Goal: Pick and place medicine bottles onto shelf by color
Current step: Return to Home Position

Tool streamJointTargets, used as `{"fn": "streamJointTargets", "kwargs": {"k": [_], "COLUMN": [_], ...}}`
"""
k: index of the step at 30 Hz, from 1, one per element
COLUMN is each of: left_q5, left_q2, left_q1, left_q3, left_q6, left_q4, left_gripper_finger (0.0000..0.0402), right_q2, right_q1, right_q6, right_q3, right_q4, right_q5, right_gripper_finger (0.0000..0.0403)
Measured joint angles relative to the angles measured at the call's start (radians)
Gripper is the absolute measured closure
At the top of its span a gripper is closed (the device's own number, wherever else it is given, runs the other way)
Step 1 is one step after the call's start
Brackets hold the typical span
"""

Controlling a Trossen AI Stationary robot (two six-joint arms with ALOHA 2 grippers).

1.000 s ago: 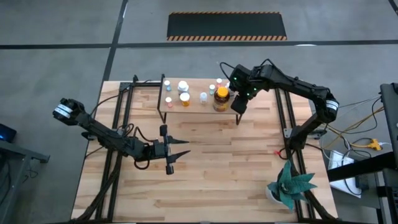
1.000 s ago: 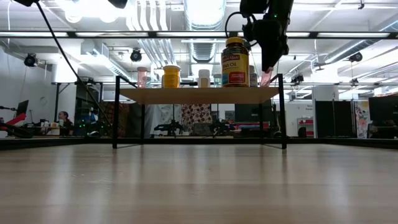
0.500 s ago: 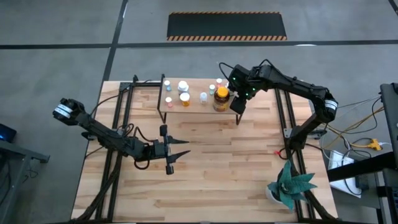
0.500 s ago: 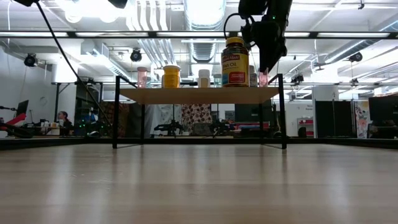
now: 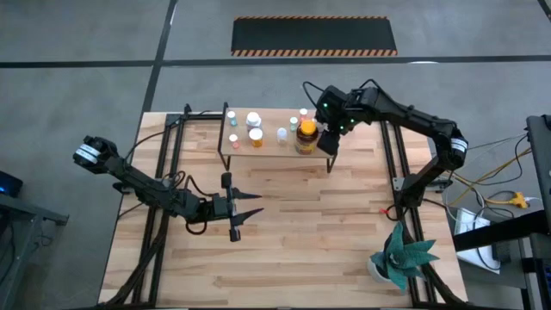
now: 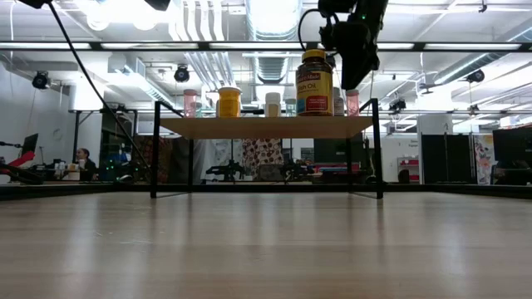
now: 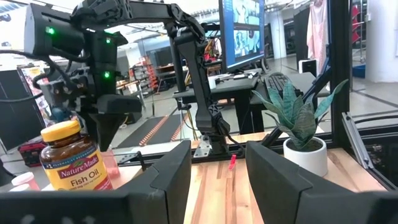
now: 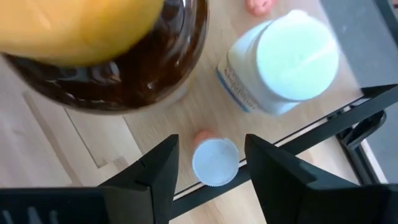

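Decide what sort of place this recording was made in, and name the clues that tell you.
Probably a robotics lab or industrial workshop: exposed silver ceiling ducts run overhead, a black floor mat edged with orange hazard stripes lies beyond the table, and a large blue-lit display screen stands in the background.

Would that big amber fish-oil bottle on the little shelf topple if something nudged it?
Probably not easily: the large amber yellow-capped bottle looks wide for its height, so a nudge would likely slide it along the light-wood shelf. Its smooth round sides might slip in the open right tool hanging beside it. The left tool sits over the wooden table.
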Motion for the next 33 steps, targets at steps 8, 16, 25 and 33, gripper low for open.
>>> {"fn": "streamJointTargets", "kwargs": {"k": [8,16,25,33], "left_q5": [0.000,0.000,0.002,0.001], "left_q2": [0.000,0.014,0.070,0.075], "left_q1": [0.002,0.002,0.002,0.003], "left_q3": [0.000,0.000,0.019,0.026], "left_q6": [0.008,-0.008,-0.023,-0.017], "left_q4": [0.003,0.015,0.084,0.083], "left_gripper_finger": [0.0265,0.0265,0.0265,0.0265], "right_q2": [-0.042,-0.196,-0.309,-0.338], "right_q1": [0.025,0.215,0.503,0.735], "right_q6": [0.001,0.058,0.152,0.239], "right_q3": [0.054,-0.027,-0.136,-0.216], "right_q4": [0.011,0.137,0.152,0.102], "right_q5": [0.003,-0.001,-0.001,-0.024], "right_gripper_finger": [0.0238,0.0265,0.0286,0.0307]}}
